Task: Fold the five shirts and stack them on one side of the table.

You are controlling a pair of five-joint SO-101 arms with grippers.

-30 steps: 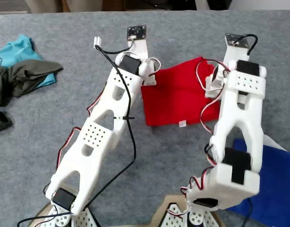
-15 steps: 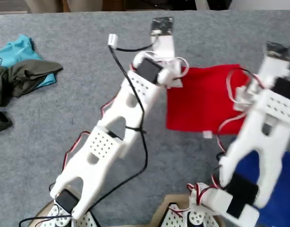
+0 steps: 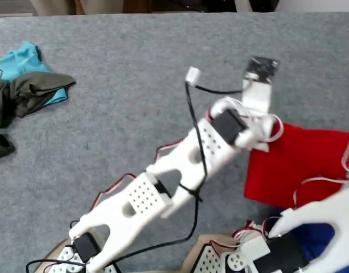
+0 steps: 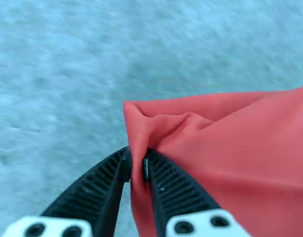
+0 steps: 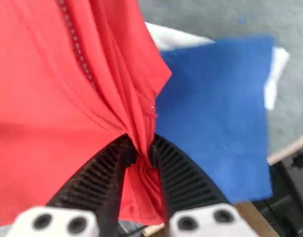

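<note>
Folded red fabric shirt by the right edge of the grey felt tabletop, left gripper pinched on its corner, right gripper clamped on its bunched edge, folded blue shirt at the near right corner, crumpled teal shirt and dark olive shirt at the left edge.

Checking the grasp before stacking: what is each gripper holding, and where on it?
Both hold the red shirt: the left gripper pinches a folded corner, the right gripper a bunched edge.
</note>
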